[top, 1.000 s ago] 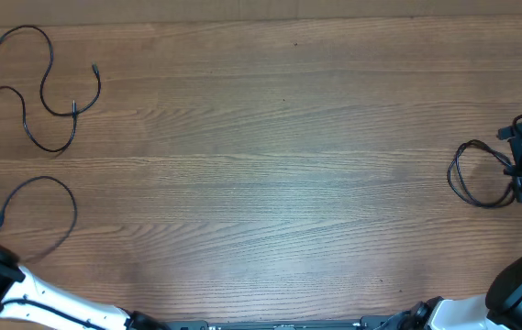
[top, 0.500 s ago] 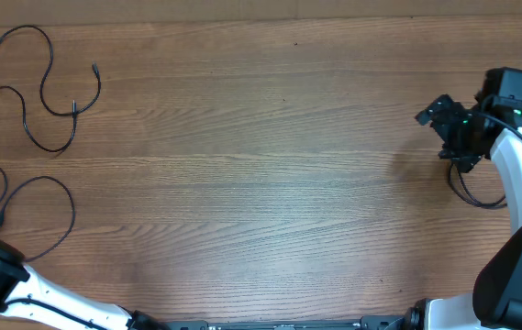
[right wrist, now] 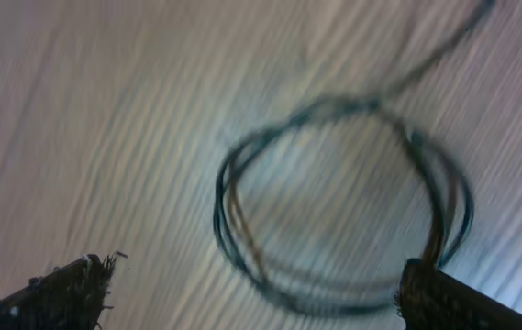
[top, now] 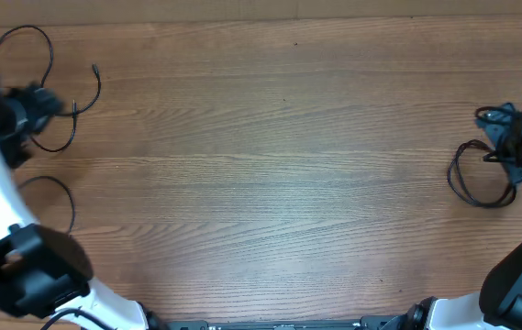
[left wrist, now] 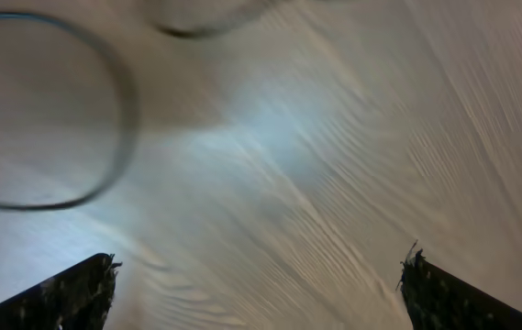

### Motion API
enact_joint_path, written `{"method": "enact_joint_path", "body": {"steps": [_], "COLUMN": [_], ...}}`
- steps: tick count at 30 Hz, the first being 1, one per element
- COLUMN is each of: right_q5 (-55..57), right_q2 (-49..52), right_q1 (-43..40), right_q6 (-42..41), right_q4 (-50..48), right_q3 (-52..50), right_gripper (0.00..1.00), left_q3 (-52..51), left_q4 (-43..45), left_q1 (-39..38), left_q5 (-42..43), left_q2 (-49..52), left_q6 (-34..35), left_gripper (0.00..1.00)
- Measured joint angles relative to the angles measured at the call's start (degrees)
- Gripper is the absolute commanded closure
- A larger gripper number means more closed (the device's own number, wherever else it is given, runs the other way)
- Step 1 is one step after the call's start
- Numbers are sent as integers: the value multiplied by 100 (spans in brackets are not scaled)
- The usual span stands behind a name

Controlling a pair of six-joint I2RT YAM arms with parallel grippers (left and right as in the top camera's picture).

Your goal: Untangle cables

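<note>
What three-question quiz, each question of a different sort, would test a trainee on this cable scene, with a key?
1. True or false: the left gripper and the right gripper both stand open, gripping nothing.
2. On the table, the coiled cable lies: A at the centre; B near the right edge; C at the front left corner.
3. Fill the gap: the looping cable at the far left corner has the ___ gripper over it.

Key: 1 true; 2 B; 3 left.
</note>
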State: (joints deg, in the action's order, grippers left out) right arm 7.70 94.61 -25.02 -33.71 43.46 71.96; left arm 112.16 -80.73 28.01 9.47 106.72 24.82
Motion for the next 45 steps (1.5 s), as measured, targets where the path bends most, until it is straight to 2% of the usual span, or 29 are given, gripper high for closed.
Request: {"method": "enact_joint_path", "body": {"steps": [6, 8, 12, 18, 21, 23, 29, 32, 33, 36, 39, 45], "right_q5": [-232, -271, -321, -643, -704, -717, -970, -1025, -1045, -898, -503, 247], "right_q2": [566, 918, 1390, 1436, 1443, 1469, 1585, 1585, 1585, 1585, 1585, 1585], "right_q1": [109, 144, 149, 223, 398, 542, 999, 1237, 1298, 1366, 1296, 813], "right_q6": [1241, 1458, 1615, 1751, 1755, 1786, 1808, 1768, 1759, 1692, 1502, 1150], "right_q4": [-280, -326, -319, -378, -623, -706, -610, -382, -293, -79, -63, -459], "right_q3": [0, 0, -9, -15, -37, -37, -44, -4, 22, 267, 459, 514], "right_gripper": [0, 3, 20, 58, 63, 84, 96, 96, 92, 54, 33, 30], "left_q3": [0, 0, 0, 0, 0, 0, 0, 0, 0, 0, 0, 0], "left_q4": [297, 330, 315, 278, 275, 258, 142, 133, 125, 120, 105, 101], "left_q1": [-1222, -1556, -2009, -2326, -2426, -2468, -2559, -2570, -2570, -2570, -2579, -2695], "left_q5": [-2, 0, -4, -11, -4, -4, -4, -4, -4, 0, 2, 2], "left_q2": [20, 20, 20, 20, 20, 20, 20, 20, 20, 20, 20, 20], "left_q6": [-59, -66, -87, -87, -87, -87, -90, -90, -90, -87, -87, -87], "left_gripper": [1, 1, 0, 1, 0, 0, 0, 1, 0, 0, 1, 0]}}
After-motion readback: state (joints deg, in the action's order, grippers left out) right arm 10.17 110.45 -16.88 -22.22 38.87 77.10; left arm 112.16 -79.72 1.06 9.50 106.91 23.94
